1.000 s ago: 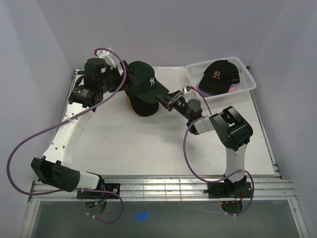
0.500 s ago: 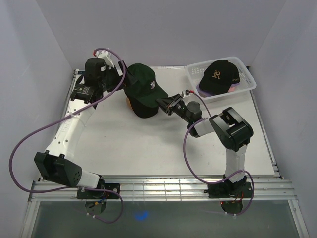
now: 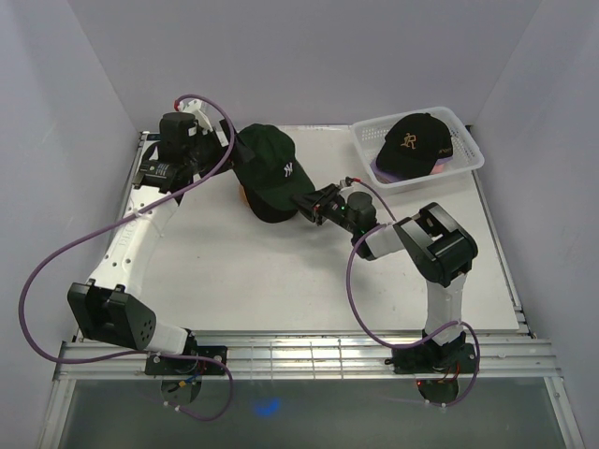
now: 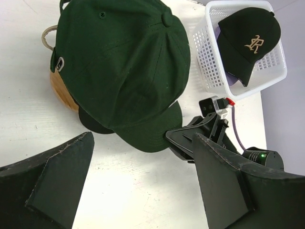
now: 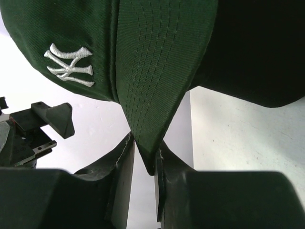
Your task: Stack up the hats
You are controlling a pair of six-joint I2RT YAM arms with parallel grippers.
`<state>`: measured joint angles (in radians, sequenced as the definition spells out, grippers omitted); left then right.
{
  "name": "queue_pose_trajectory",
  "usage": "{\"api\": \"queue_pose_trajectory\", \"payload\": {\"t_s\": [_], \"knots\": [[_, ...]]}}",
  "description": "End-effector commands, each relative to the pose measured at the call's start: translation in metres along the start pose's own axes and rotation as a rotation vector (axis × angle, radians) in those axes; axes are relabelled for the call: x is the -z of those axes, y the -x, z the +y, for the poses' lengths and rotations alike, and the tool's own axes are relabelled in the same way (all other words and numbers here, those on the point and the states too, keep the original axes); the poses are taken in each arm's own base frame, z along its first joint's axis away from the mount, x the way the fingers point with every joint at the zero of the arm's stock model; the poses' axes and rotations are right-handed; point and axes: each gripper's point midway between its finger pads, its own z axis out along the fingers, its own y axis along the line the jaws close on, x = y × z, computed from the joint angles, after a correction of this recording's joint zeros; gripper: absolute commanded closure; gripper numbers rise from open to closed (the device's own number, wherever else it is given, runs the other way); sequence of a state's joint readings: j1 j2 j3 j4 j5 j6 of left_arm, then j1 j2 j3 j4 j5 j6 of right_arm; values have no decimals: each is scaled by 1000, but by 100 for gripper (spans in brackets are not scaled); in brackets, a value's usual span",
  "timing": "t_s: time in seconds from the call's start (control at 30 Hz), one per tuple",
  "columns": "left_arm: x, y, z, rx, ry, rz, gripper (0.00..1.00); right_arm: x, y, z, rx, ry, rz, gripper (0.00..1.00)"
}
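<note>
The right gripper (image 5: 144, 148), pinching the brim of the green cap (image 3: 270, 168), has lowered it over the black cap (image 4: 93, 123) (nearly seated); the left gripper (image 4: 143, 136) gapes wide.

White table (image 3: 234, 281), matte surface. Two items rest directly on it. A wooden stand (image 3: 242, 194) sits left of centre toward the far edge, mostly covered, only a sliver of wood visible. A white mesh basket (image 3: 367, 140) occupies the far right corner, well apart.

Four caps (image 3: 267, 168), one basket (image 4: 207, 57), one stand (image 4: 59, 90)
</note>
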<state>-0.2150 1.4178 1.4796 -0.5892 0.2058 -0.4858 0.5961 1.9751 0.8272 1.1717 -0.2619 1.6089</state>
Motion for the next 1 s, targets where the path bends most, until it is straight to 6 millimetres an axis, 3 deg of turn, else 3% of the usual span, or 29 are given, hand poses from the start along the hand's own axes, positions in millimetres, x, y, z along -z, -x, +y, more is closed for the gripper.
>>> {"api": "queue_pose_trajectory", "payload": {"t_s": [0.0,0.37,0.7,0.87,0.97], "knots": [[3,7,-4,-15,-25,-24,6,6,-15,-49,-55,-200,62,92],[0,1,1,-11,-11,-15,6,5,-15,-92,-37,-417,73,92],[0,2,6,-6,-3,-17,6,-2,-15,-112,-50,-512,105,92],[0,4,7,-4,-2,-20,6,-3,-15,-119,-46,-548,114,70],[1,5,6,-1,-4,-22,6,0,-15,-124,-43,-574,111,66]]}}
